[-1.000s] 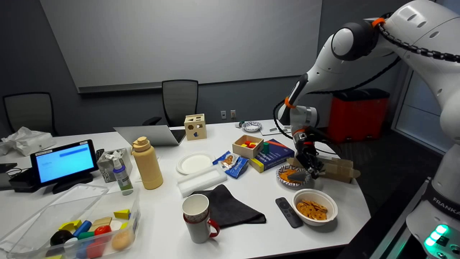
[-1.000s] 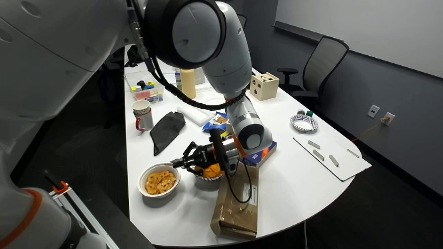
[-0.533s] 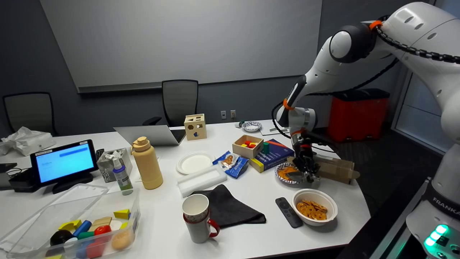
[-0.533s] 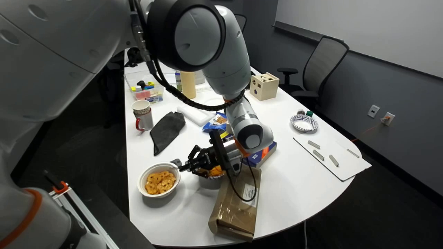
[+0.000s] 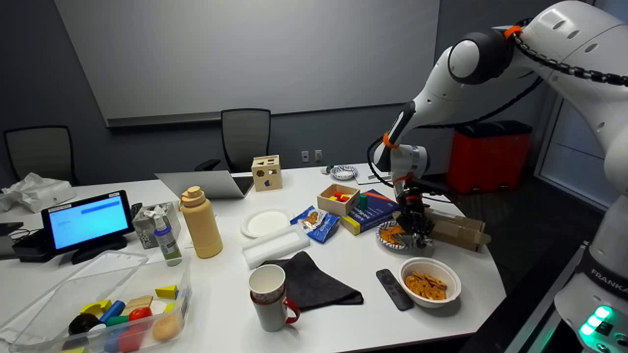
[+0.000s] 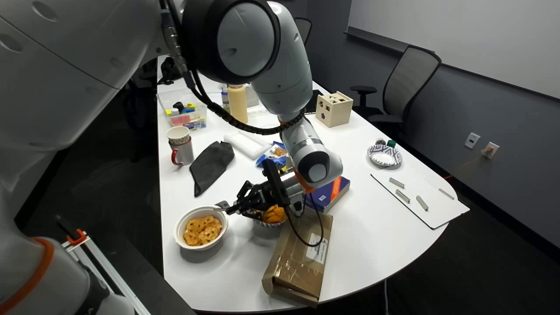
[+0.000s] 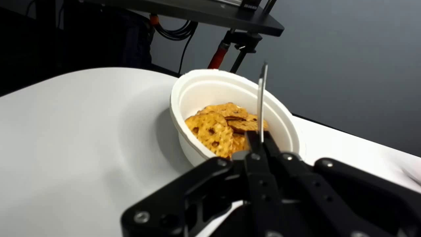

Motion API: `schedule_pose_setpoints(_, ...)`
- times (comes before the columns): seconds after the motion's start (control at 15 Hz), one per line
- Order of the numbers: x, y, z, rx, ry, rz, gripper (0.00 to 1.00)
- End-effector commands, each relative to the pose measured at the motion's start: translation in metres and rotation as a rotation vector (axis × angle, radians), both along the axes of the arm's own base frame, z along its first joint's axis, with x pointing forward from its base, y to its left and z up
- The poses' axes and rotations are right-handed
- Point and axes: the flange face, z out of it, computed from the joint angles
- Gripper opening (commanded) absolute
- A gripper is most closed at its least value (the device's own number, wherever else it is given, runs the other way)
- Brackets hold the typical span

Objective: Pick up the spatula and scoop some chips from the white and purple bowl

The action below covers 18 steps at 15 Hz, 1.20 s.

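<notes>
Purple-white bowl (image 5: 383, 242), exterior views only

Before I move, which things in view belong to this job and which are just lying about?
In the job: hand; spatula held in it; white and purple bowl; orange chips inside.
Lying about: mug; remote; black cloth; tan bottle; laptop.

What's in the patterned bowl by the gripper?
Orange chips show in the patterned bowl; the gripper covers part of it in both exterior views; anything under the top chips is hidden.
</notes>
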Motion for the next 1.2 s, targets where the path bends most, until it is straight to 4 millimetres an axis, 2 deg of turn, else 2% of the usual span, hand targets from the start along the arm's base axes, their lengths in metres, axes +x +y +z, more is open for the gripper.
schedule_pose_setpoints(0.0, -0.007, 0.009, 0.007, 0.002, 0.103, 0.05, 0.01)
schedule_pose_setpoints(0.6, -0.036, 0.045, 0.001, 0.163, 0.308, 0.161, 0.01)
schedule_pose_setpoints(0.73, -0.036, 0.049, 0.003, 0.141, 0.289, 0.165, 0.01)
schedule_pose_setpoints(0.87, -0.033, 0.05, 0.012, 0.091, 0.237, 0.181, 0.01)
schedule_pose_setpoints(1.13, -0.022, 0.044, 0.026, -0.009, 0.143, 0.215, 0.01)
